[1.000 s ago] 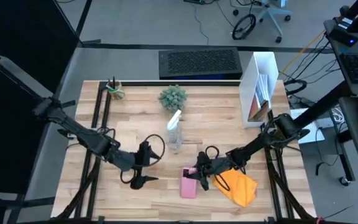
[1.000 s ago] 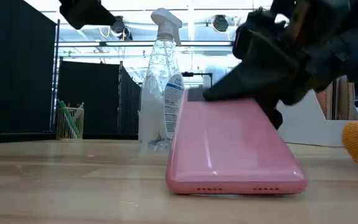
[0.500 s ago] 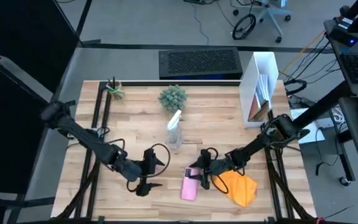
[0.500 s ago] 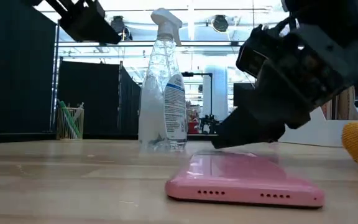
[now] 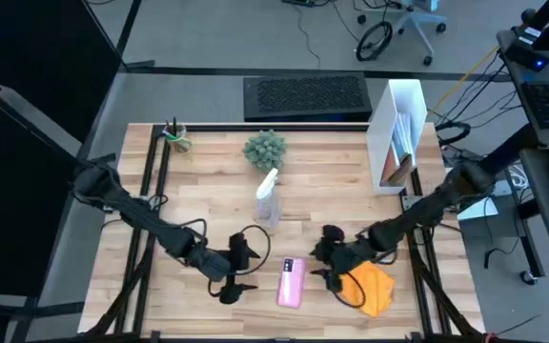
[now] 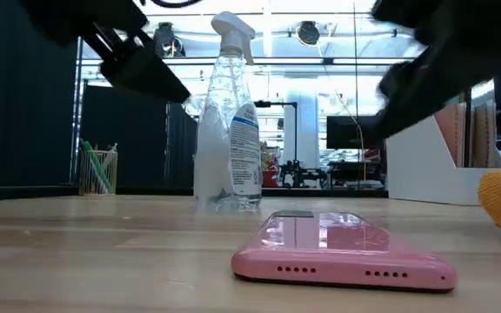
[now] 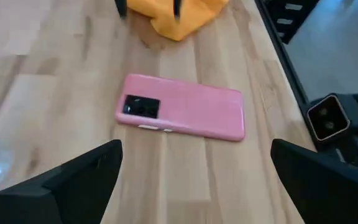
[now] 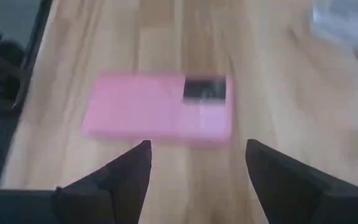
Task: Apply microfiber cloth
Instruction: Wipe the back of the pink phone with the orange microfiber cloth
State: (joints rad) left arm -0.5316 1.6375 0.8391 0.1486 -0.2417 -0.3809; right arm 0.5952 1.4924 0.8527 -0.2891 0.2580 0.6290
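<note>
Big light wooden table (image 5: pixel 208 191) with a black frame takes up most of the high view. At its far right stands a white upright file holder (image 5: pixel 398 133), and a small green potted plant (image 5: pixel 265 149) sits far centre with a clear plastic spray bottle (image 5: pixel 268 202) just nearer than it. A little cup of pens (image 5: pixel 175 136) is in the far left corner.

The soft orange-yellow microfiber cloth (image 5: pixel 368 289) lies bunched at the near right of the table, right next to the right gripper (image 5: pixel 327 267), which hovers between cloth and phone with its fingers spread apart, holding nothing.

The flat pink smartphone (image 5: pixel 290 283) lies camera-side up near the front edge, centre. The left gripper (image 5: pixel 241 270) sits just left of it, fingers wide open too, empty.
</note>
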